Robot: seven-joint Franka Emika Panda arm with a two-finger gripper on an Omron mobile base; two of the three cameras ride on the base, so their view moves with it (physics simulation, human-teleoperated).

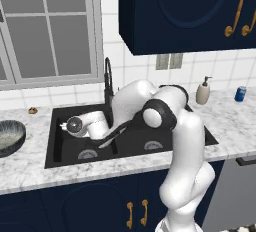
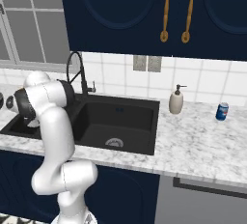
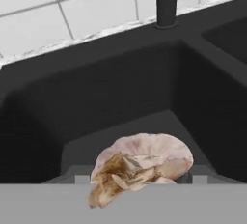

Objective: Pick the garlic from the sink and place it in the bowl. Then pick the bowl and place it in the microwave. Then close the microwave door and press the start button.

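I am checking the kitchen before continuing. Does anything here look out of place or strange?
Only one thing: a garlic bulb sits inside the black sink, close in front of the pincer in the hand view. Food does not belong there. The bowl waits on the counter, left of the sink.

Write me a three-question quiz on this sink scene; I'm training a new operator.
1. True or false: the garlic already lies in the bowl.
2. Which stands nearer the soap dispenser: (a) the blue can, (b) the bowl?
3. Fill in: the arm reaches into the sink's ____ basin as the left base view shows it.

Key: 1 false; 2 a; 3 left.
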